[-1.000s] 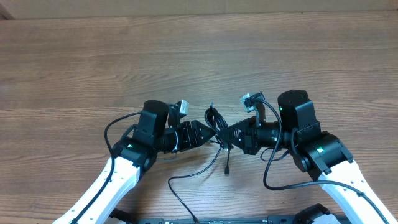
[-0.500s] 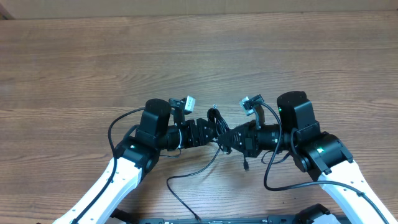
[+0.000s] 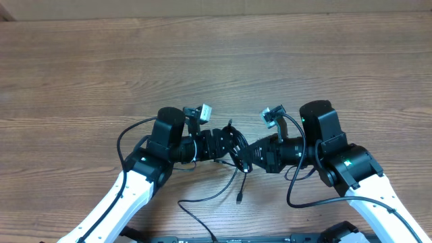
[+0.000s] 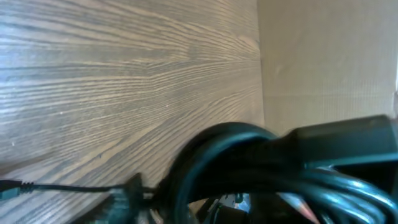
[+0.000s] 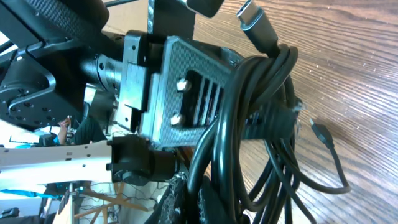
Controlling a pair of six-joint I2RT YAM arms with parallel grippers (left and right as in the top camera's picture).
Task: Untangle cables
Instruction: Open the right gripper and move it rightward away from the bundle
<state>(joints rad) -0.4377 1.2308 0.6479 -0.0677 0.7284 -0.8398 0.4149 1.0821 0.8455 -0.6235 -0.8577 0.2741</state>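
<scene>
The cables [image 3: 237, 150] are a bunch of thin black cords held above the table between my two grippers. My left gripper [image 3: 228, 144] is half open and closing on the bunch from the left, and my right gripper [image 3: 250, 154] is shut on it from the right. One cord hangs down to a small plug end [image 3: 239, 200], and another trails to the front edge [image 3: 196, 219]. In the right wrist view the cable loops [image 5: 249, 118] drape over the left gripper's block [image 5: 180, 87], with a plug [image 5: 254, 17] on top. In the left wrist view blurred loops [image 4: 249, 162] fill the lower right.
The wooden table [image 3: 202, 61] stretches behind the arms to a beige wall strip [image 3: 216, 7]. Thicker black arm wires [image 3: 123, 138] [image 3: 291, 192] loop beside the left arm and the right arm. Both white forearms cross the front of the table.
The two grippers have closed in on each other with the bunch between them. The left wrist has turned. The hanging plug end swung right, then back down to the left.
</scene>
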